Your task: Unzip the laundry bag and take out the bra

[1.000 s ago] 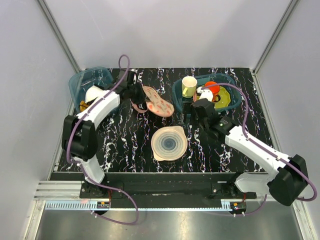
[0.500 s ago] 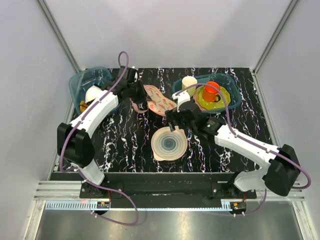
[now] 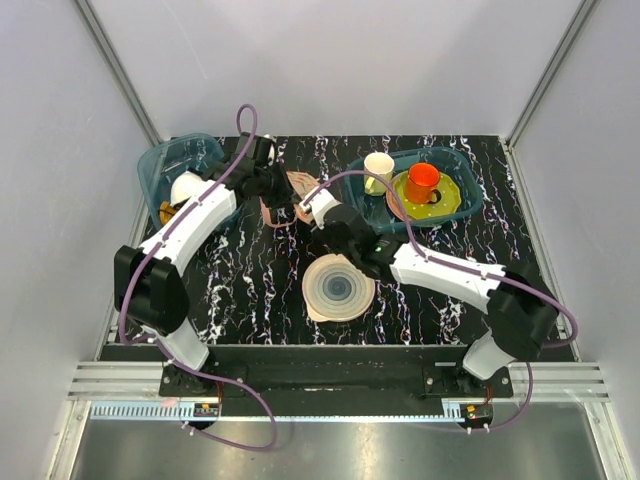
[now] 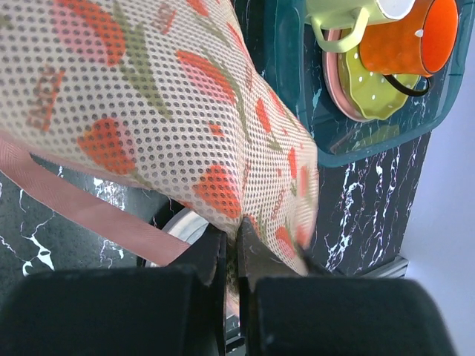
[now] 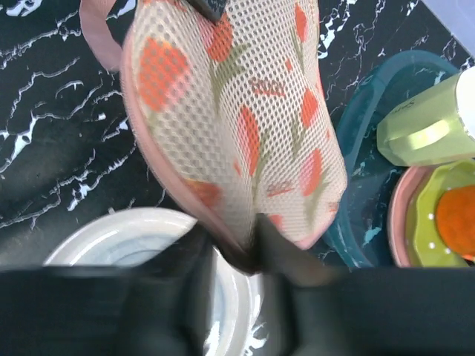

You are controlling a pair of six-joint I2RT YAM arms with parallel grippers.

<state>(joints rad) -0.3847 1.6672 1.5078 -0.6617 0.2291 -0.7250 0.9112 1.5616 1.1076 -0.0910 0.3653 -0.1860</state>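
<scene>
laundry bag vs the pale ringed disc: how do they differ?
Surface: the laundry bag is soft mesh printed with red and green motifs, with pink trim. The disc is plain and pale, with concentric rings.
Pose: the bag is pinched in the left gripper and looks lifted. The disc lies flat on the table.
Shared: both look similar in size.

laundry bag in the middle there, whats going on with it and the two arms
The left gripper is pinched shut on the mesh laundry bag, holding it above the table. The right gripper has its jaws either side of the bag's pink-trimmed edge; whether it has clamped down is unclear. No bra is in view.
</scene>
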